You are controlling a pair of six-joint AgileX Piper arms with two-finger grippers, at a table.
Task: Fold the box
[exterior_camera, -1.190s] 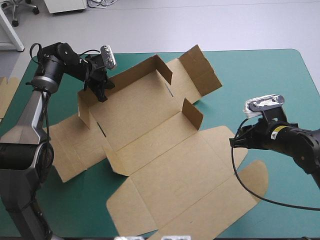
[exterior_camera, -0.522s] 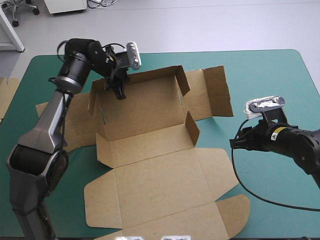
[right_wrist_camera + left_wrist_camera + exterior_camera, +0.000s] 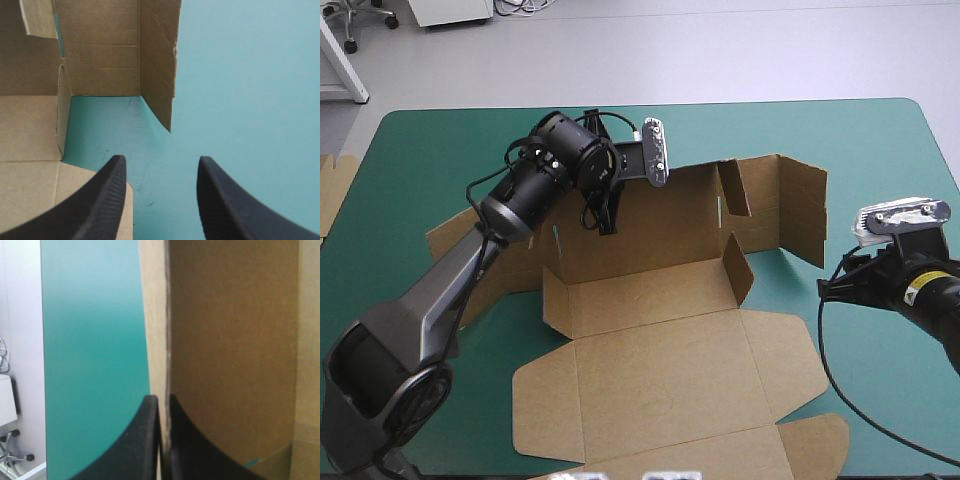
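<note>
The brown box (image 3: 660,360) lies partly folded mid-table: its rear wall stands upright, short side flaps rise at both ends, and the lid panel lies flat toward the near edge. My left gripper (image 3: 604,218) is shut on the top edge of that rear wall. In the left wrist view the black fingers (image 3: 150,440) pinch the board (image 3: 230,340) edge-on at the gripper (image 3: 162,399). My right gripper (image 3: 834,288) hovers open just right of the box. In the right wrist view the gripper (image 3: 161,162) holds nothing, with the box's upright right-end flap (image 3: 155,60) ahead of it.
An edge of more brown board (image 3: 332,190) shows at the table's left edge. Bare teal-green cover (image 3: 880,170) lies to the right of the box and along the far edge (image 3: 450,140).
My left gripper has swung right along the far side with the rear wall in it, and the whole box has turned and slid right. The right gripper has drawn back to the right.
</note>
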